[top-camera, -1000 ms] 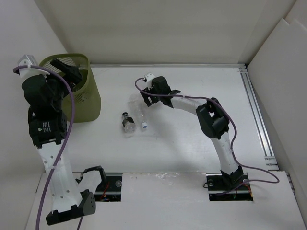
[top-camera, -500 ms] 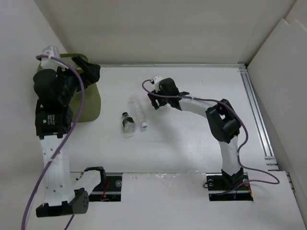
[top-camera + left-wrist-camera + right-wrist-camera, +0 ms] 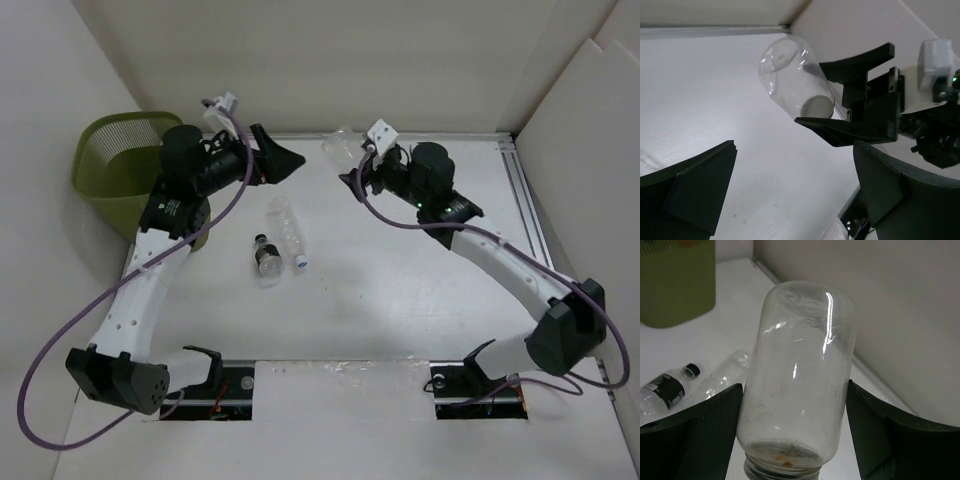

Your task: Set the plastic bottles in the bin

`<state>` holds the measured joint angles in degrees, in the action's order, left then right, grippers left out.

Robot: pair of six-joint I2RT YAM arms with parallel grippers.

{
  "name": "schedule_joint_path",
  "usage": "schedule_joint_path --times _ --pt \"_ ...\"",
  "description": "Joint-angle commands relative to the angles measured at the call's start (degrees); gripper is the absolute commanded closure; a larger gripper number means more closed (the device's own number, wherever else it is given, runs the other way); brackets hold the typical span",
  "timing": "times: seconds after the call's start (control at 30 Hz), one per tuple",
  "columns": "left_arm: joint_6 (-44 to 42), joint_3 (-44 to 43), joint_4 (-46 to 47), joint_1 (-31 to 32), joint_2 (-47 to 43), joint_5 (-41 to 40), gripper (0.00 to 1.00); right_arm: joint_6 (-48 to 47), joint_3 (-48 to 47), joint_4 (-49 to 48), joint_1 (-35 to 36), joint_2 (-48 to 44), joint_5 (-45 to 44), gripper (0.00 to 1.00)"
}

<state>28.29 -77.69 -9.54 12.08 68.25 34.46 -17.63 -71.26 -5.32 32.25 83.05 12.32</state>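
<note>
Top external view: the right pincer is clamped on a clear bottle near the far edge of the tabletop; the left pincer stands apart beside it. Two more bottles lie mid-tabletop, the bin far left.

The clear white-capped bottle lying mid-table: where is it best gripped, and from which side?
Grip the white-capped bottle on the far half of its body, from straight above, jaws across its width. It lies flat, and the dark-labelled bottle crowds its cap end on the left.
</note>
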Motion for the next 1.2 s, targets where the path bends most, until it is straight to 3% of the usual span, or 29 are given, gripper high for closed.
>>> schedule_joint_path --times 0.0,0.2,0.37,0.53,0.7,1.0,1.1,1.13,1.17 --pt "1.15 -0.87 10.33 7.23 1.70 3.61 0.00 -5.75 2.26 -6.72 0.79 -7.86 8.25 1.00" --pt "3.69 -2.64 14.28 11.83 2.77 -2.20 0.00 -7.33 6.58 -6.72 1.41 -19.40 6.76 1.00" --pt "9.40 0.68 27.69 13.84 4.00 5.78 0.00 -7.86 8.42 -6.72 4.49 -23.10 6.76 1.00" --pt "10.91 1.93 34.49 17.36 4.00 9.66 0.00 -8.39 8.42 -6.72 7.38 -23.10 4.91 1.00" --pt "12.14 0.88 35.39 19.91 5.31 10.81 0.00 -9.00 7.81 -6.72 8.71 -23.10 2.10 1.00" --pt "11.52 -1.50 29.32 22.29 9.44 4.49 0.00 -10.05 6.58 -9.36 12.66 -23.72 1.39 1.00" --pt "11.52 -1.50 29.32 22.29 9.45 1.94 0.09 -10.06 6.58 -9.36 13.19 -24.24 0.87 1.00" --pt "11.52 -2.02 29.32 22.29 9.45 1.93 0.33 -10.58 6.58 -9.36 13.19 -24.25 0.87 1.00" --pt "11.52 -2.55 28.62 22.29 9.45 0.71 0.49 -10.59 6.58 -9.36 13.19 -24.25 0.87 1.00"
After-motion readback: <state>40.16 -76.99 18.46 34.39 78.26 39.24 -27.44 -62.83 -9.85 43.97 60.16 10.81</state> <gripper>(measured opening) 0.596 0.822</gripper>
